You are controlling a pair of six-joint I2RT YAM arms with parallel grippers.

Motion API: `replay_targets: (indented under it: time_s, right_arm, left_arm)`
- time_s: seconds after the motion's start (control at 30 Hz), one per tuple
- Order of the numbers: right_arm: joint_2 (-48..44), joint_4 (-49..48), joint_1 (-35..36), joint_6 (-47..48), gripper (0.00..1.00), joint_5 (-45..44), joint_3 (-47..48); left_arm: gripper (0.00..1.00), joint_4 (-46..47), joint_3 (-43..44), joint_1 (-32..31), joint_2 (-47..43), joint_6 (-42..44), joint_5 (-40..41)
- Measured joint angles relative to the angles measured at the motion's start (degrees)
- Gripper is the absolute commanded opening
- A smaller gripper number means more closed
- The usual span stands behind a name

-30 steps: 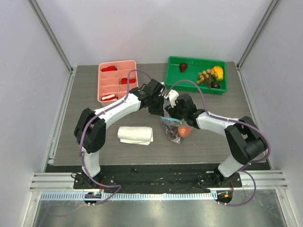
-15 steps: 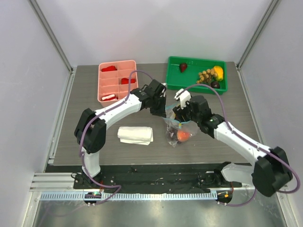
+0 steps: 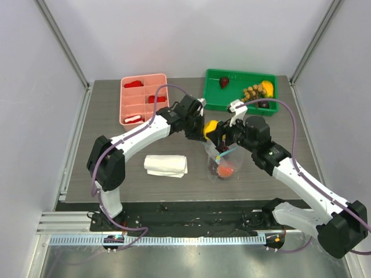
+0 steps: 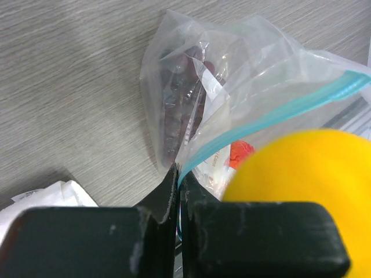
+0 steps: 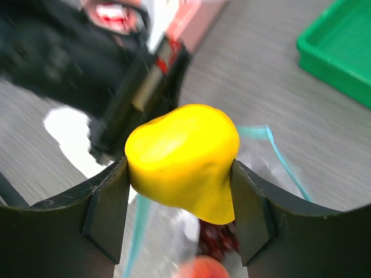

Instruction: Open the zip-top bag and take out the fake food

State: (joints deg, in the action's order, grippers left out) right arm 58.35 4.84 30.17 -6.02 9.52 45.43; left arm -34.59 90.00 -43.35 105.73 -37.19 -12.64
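Yellow plastic, held: the yellow fruit (image 5: 182, 159) is clamped between both fingers of the right gripper (image 5: 181, 171), one pad on each side. It hangs at the centre of the overhead view, just above the bag mouth.
Right arm, purpose: judged to be lifting this piece clear of the bag. The grip spans its broad middle, so slip risk looks low.
Left arm: the left gripper (image 4: 177, 180) has its jaws pinched together on the rim of the zip-top bag (image 4: 232, 63), at the light-blue zip strip (image 4: 278, 113).
Left arm, purpose: judged to hold the mouth up and the pouch steady for extraction.
Bag position: upright on the table (image 3: 101, 110), lower centre of the overhead view, mouth upward and parted.
Bag contents: a red-orange piece (image 3: 225, 169) lies at the bottom and purple grapes (image 4: 179, 98) sit against the clear wall. Anything further cannot be told.
Upper right: the green tray (image 3: 237, 87) holds a dark red piece (image 3: 224, 82), a brown nut-like cluster (image 3: 251, 92) and a yellow-orange piece (image 3: 266, 88). It is judged to be the drop-off for removed food.
Upper left: the pink tray (image 3: 144, 76) holds flat red pieces (image 3: 134, 84) in separate compartments. These are not part of the job.
Left of bag: a white cloth (image 3: 166, 165), folded, lies apart from the pouch.
Progress: the bag is open and at least two items remain inside.
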Motion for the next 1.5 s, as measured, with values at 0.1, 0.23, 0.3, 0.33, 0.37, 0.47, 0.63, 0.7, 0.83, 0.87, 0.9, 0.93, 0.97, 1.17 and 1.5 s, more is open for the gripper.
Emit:
replay_targets:
  time_s: [0.1, 0.23, 0.3, 0.33, 0.37, 0.47, 0.63, 0.7, 0.83, 0.87, 0.9, 0.93, 0.97, 1.17, 1.5]
  right_arm:
    - [0.55, -2.93, -0.13, -4.00, 0.02, 0.13, 0.94]
    - [0.74, -5.29, -0.39, -8.94, 0.01, -1.68, 1.25]
    - [2.25, -5.42, -0.39, -10.75, 0.01, -3.91, 3.72]
    - [3.30, -5.49, -0.39, -11.17, 0.01, -4.92, 5.35]
    - [4.94, -5.46, -0.48, -11.69, 0.01, -6.60, 8.04]
    - [11.10, -7.04, -1.18, -12.02, 0.01, -10.69, 17.40]
    - [21.84, -10.05, -5.03, -11.74, 0.01, -14.80, 30.34]
    - [26.40, -10.71, -7.06, -10.93, 0.01, -16.20, 33.62]
    - [36.74, -10.45, -11.85, -9.11, 0.01, -17.16, 38.66]
    - [39.65, -10.32, -12.96, -8.44, 0.01, -17.33, 39.82]
    - [42.53, -9.94, -13.88, -7.67, 0.01, -17.38, 40.76]
    - [45.16, -9.42, -14.69, -6.99, 0.01, -17.42, 41.70]
    - [47.65, -9.05, -15.50, -6.21, 0.01, -17.42, 42.36]
    - [59.49, -5.66, -17.73, -2.36, 0.07, -17.55, 45.79]
    - [70.64, 2.23, -18.21, 0.81, 0.99, -17.55, 56.76]
  left_arm:
    - [0.00, -0.22, 0.00, 0.26, -0.26, -0.09, 0.02]
    - [0.00, -0.24, 0.00, 0.74, -1.22, -0.11, 0.13]
    - [0.00, -0.44, 0.00, 0.74, -2.01, -0.11, 0.22]
    - [0.00, -0.55, 0.00, 0.72, -2.54, -0.09, 0.22]
    - [0.00, -0.61, 0.00, 0.72, -2.95, -0.04, 0.24]
    - [0.00, -1.01, 0.00, 0.68, -4.09, 0.13, 0.57]
    - [0.00, -1.64, 0.00, 0.61, -4.22, 0.20, 0.59]
    - [0.00, -1.77, 0.00, 0.61, -4.22, 0.20, 0.61]
    - [0.00, -2.12, 0.00, 0.57, -4.28, 0.39, 0.79]
    - [0.00, -2.19, -0.02, 0.57, -4.33, 0.42, 0.85]
    - [0.00, -2.21, -0.02, 0.57, -4.35, 0.39, 0.83]
    - [0.00, -2.27, -0.02, 0.57, -4.39, 0.39, 0.81]
    - [0.00, -2.36, -0.02, 0.57, -4.44, 0.39, 0.81]
    - [0.00, -3.15, -0.02, 0.57, -4.87, 0.74, 1.11]
    - [0.00, -3.32, -0.02, 0.57, -6.14, 1.73, 1.03]
